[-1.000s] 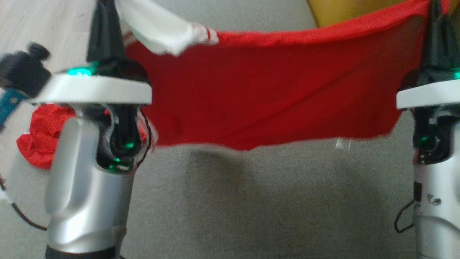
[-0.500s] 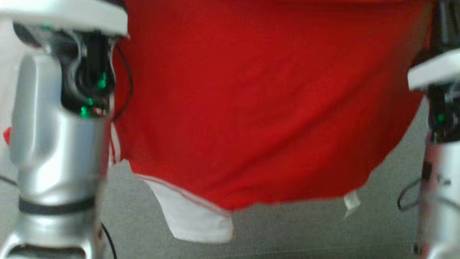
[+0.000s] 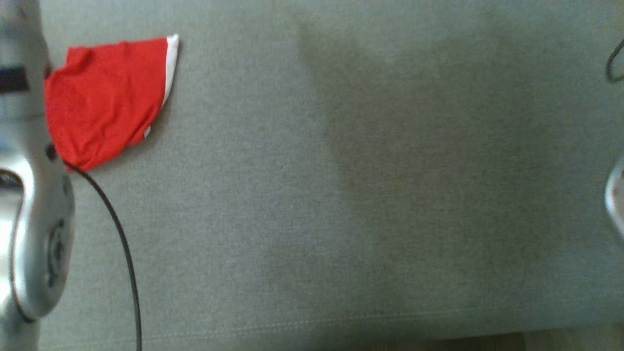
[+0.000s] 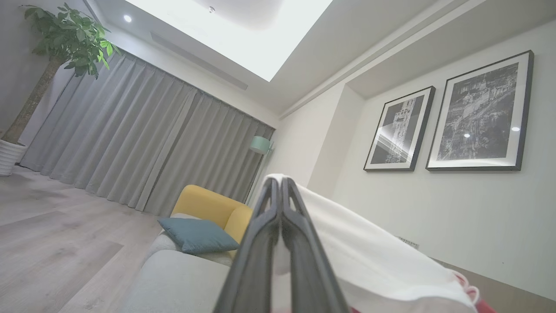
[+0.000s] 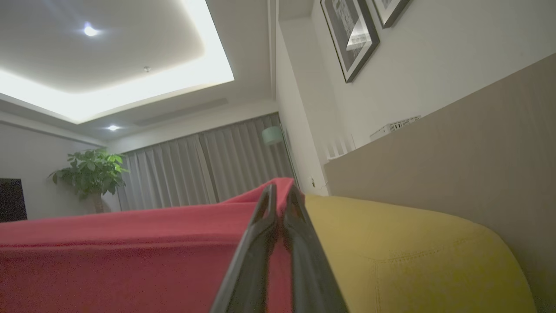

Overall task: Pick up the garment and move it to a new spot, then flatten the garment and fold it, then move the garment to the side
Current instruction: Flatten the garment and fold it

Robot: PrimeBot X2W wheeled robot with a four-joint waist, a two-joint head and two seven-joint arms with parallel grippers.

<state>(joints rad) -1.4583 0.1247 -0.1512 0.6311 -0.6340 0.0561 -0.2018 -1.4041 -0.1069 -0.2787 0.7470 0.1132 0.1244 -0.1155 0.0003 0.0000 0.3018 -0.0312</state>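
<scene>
The red jersey garment with white sleeves hung across the head view a moment ago. That view has now swung down to the grey fabric sofa seat, where a broad shadow suggests the cloth is raised above it. The left pincer is clamped on a white sleeve, the right pincer on a red edge before a yellow cushion. A red, white-edged piece lies beside the left forearm; whether it belongs to the held garment I cannot tell. The lift looks done; laying down and flattening come next
</scene>
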